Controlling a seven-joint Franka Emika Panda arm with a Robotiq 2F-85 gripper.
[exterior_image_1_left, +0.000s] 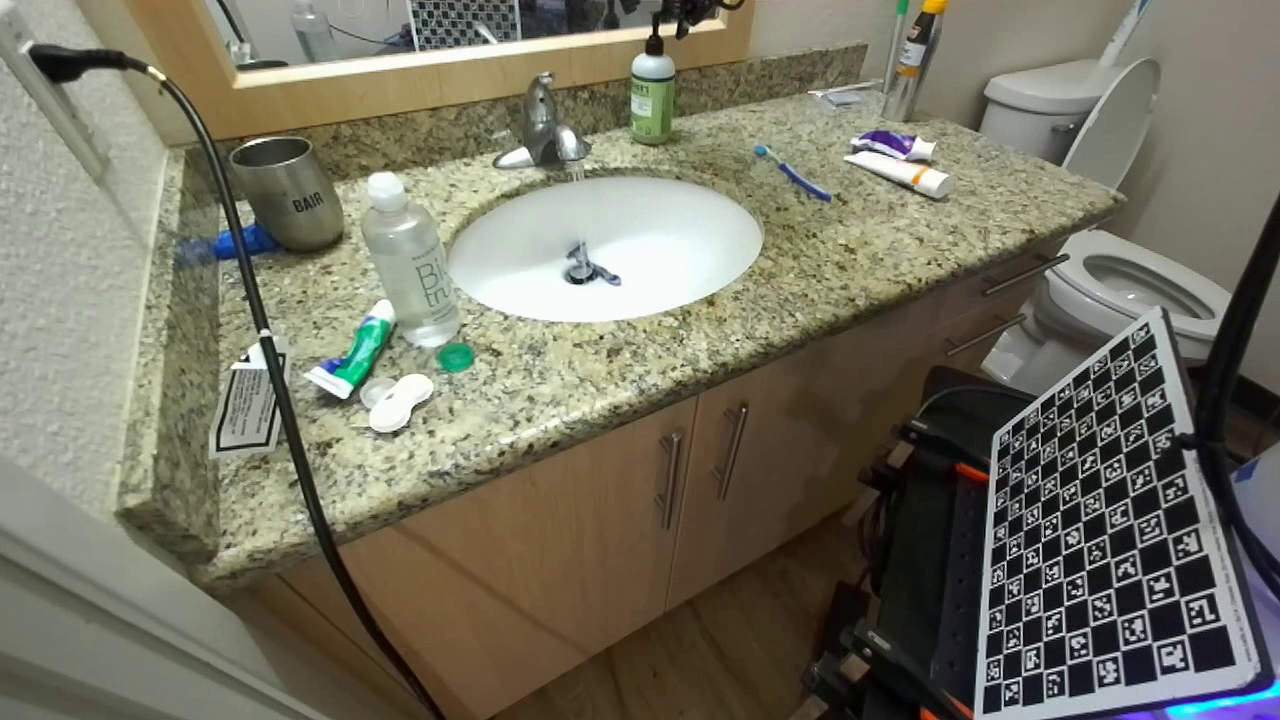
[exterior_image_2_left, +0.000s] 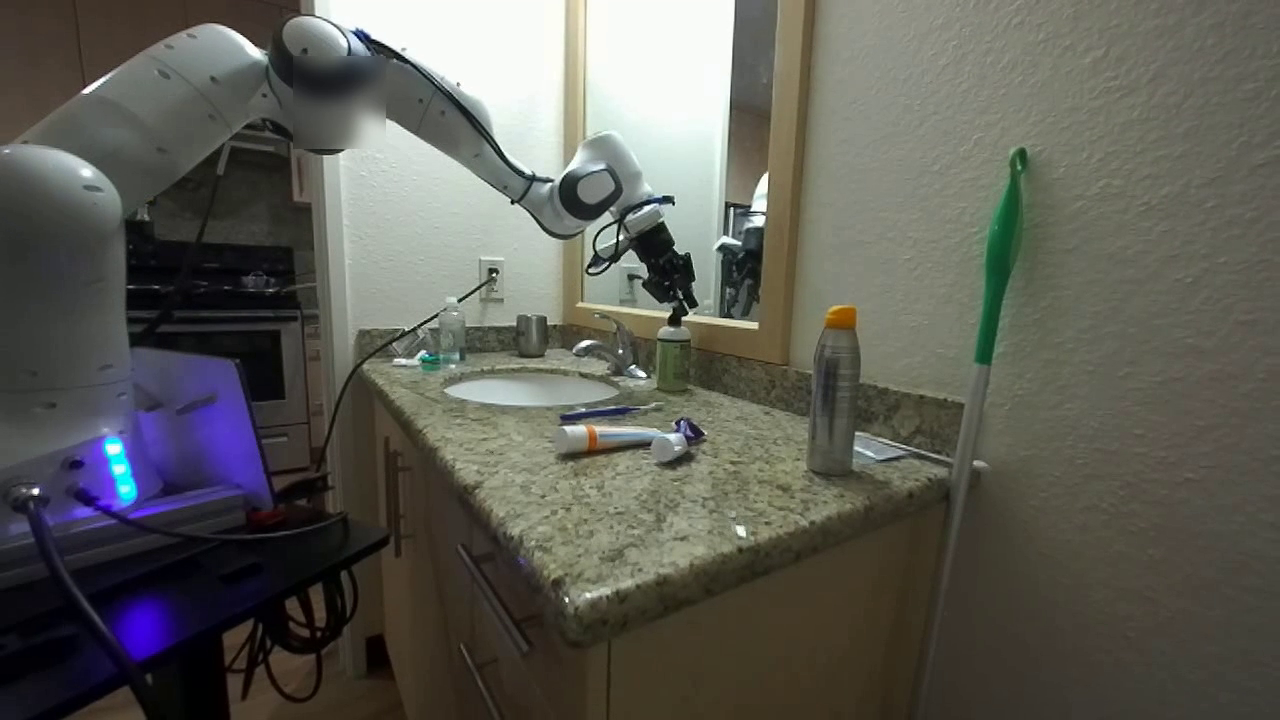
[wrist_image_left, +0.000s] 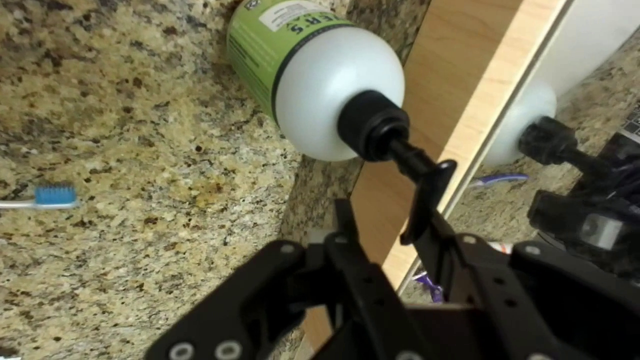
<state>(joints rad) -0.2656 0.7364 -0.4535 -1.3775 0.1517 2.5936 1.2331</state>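
We have the gripper (wrist_image_left: 387, 222) at the pump bottle (wrist_image_left: 335, 92), its fingers (wrist_image_left: 346, 220) apart near the nozzle (wrist_image_left: 431, 195); the reach looks nearly done, no grip yet.

Pump btl (exterior_image_1_left: 652, 97), grn label (wrist_image_left: 265, 55), blk top (wrist_image_left: 375, 127), upright, nr sink (exterior_image_1_left: 680, 240)

Granite washroom counter (exterior_image_1_left: 620, 360) around a white oval basin (exterior_image_1_left: 670, 245).
Before me stands a clear bottle (exterior_image_1_left: 410, 265) near a steel mug (exterior_image_1_left: 288, 195), a green cap (exterior_image_1_left: 455, 357) and green tube (exterior_image_1_left: 358, 350) lying by the bottle's base. Across the basin: a blue toothbrush (exterior_image_1_left: 797, 178), a purple tube (exterior_image_1_left: 890, 144) beside a white tube (exterior_image_1_left: 898, 174), an upright orange-capped spray can (exterior_image_2_left: 834, 400).
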